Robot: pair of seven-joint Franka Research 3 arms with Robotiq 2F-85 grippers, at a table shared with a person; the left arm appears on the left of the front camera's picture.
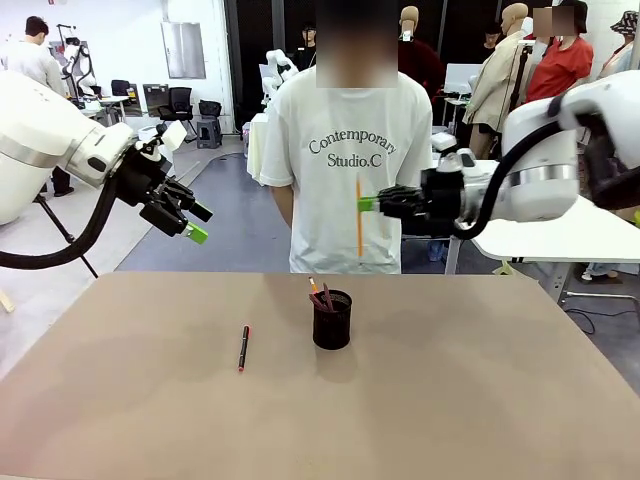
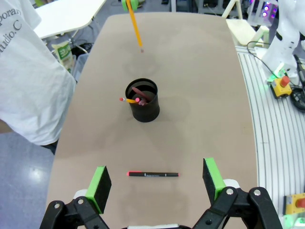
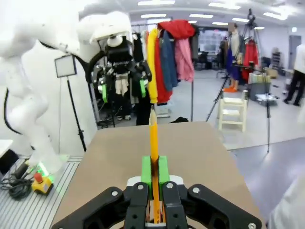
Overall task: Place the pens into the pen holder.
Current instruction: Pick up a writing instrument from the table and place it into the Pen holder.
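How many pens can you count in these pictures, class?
4 clearly: one black pen lies on the table, one orange pencil is gripped by the right gripper, and a reddish-pink pen and an orange-yellow pencil stand in the pen holder, where more may be hidden.

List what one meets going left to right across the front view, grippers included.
Open left gripper → black pen → pen holder → right gripper, shut on an orange pencil.
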